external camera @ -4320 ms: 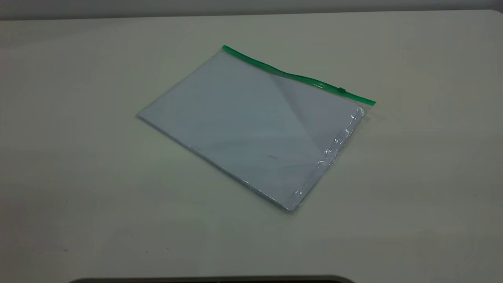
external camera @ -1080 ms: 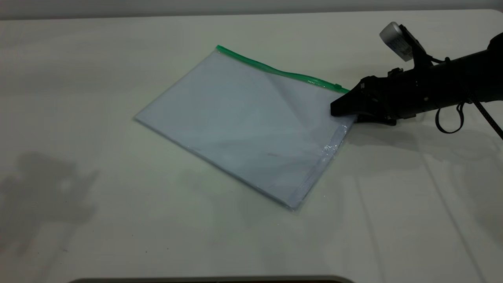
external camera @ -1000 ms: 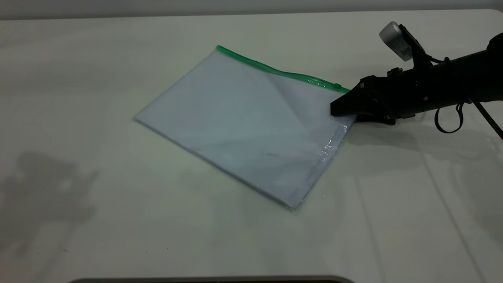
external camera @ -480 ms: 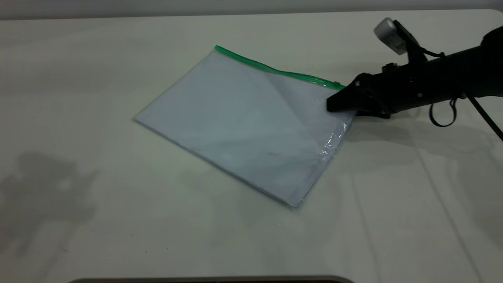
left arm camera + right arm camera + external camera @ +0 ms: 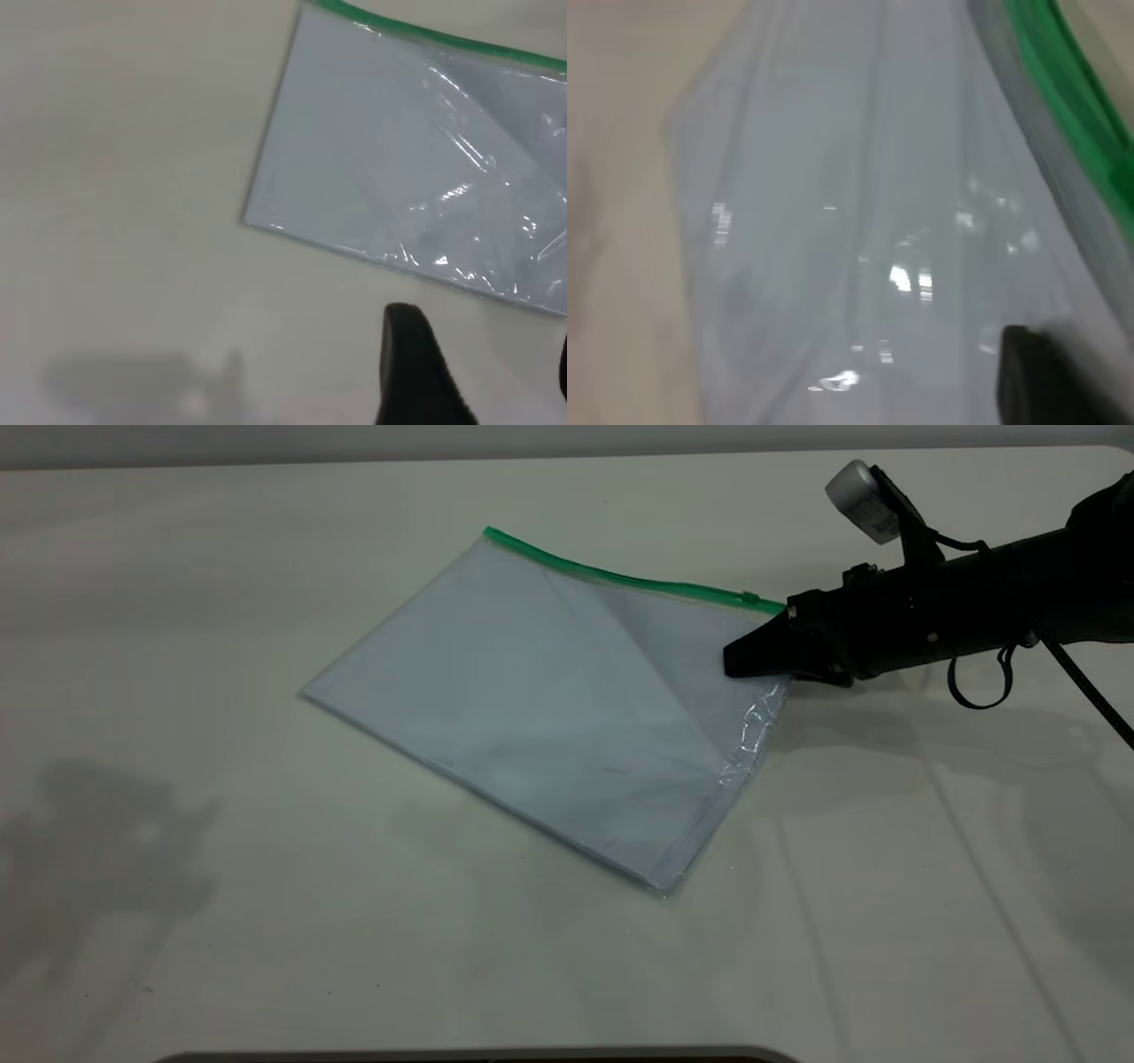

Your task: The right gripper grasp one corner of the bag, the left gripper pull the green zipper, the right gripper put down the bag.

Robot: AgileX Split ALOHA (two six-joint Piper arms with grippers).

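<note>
The bag [image 5: 549, 691] lies flat on the table, with pale sheets inside it. The green zipper [image 5: 620, 580] runs along its far edge, and the slider tab [image 5: 749, 596] sits near the right end. My right gripper [image 5: 737, 662], with its cable loop, is shut on the bag's far right corner and holds that corner slightly raised. In the right wrist view one fingertip [image 5: 1028, 372] lies on the plastic [image 5: 850, 221], beside the green zipper [image 5: 1063, 97]. My left gripper [image 5: 483, 335] is open and empty, short of the bag's near edge [image 5: 399, 168]. It is out of the exterior view.
The white table [image 5: 266, 886] spreads wide around the bag. The left arm's shadow [image 5: 97, 841] falls at the front left. The table's front edge [image 5: 478, 1052] shows at the bottom.
The right gripper came in and closed on the bag's far right corner. In the last second it rose a little and drew left, lifting that corner and the zipper end.
</note>
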